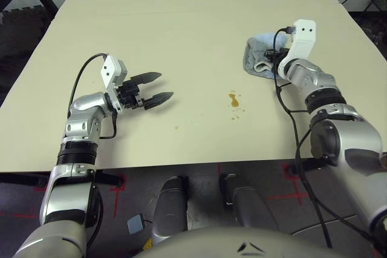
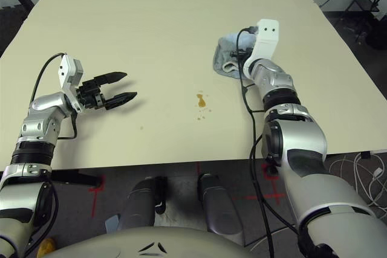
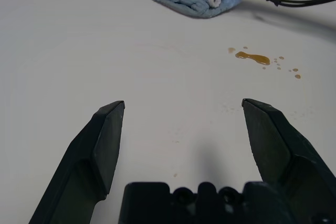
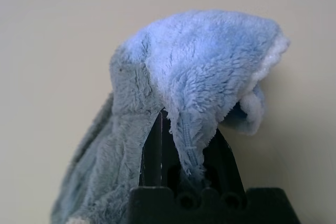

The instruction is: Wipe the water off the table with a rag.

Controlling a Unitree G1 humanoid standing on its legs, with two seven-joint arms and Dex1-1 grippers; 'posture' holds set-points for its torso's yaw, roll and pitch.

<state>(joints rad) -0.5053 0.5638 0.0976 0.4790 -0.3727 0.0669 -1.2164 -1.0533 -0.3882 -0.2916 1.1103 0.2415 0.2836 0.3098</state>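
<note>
A: Right gripper [image 4: 186,145] status?
B: Clenched on the rag [image 1: 257,55]. In its wrist view the blue pile drapes over both fingers and a fold is pinched in the slit between them.
A: Where's the rag on the table [image 1: 181,22]?
B: Right side, bunched in a heap, whitish hem curled at the near edge. It sits beyond and to the right of the water [image 1: 233,99]. Apart from it, no contact.
A: Water?
B: One elongated amber blob near the table's middle, toward the near edge, with a few tiny drops scattered just around it. A couple of fainter specks further left, near the left gripper's side.
A: Left gripper [image 1: 154,87]?
B: Released, fingers spread wide, nothing between them. Roughly level just above the table on the left side, pointing toward the middle. Well apart from both water and rag.
A: Anything readable? Brands, labels?
B: None I can make out. White wrist housings on both arms look blank. Black cable runs from each one back along the forearm.
A: Floor?
B: Red tape marks under the near table edge. Dark tripod legs off the far right corner.
</note>
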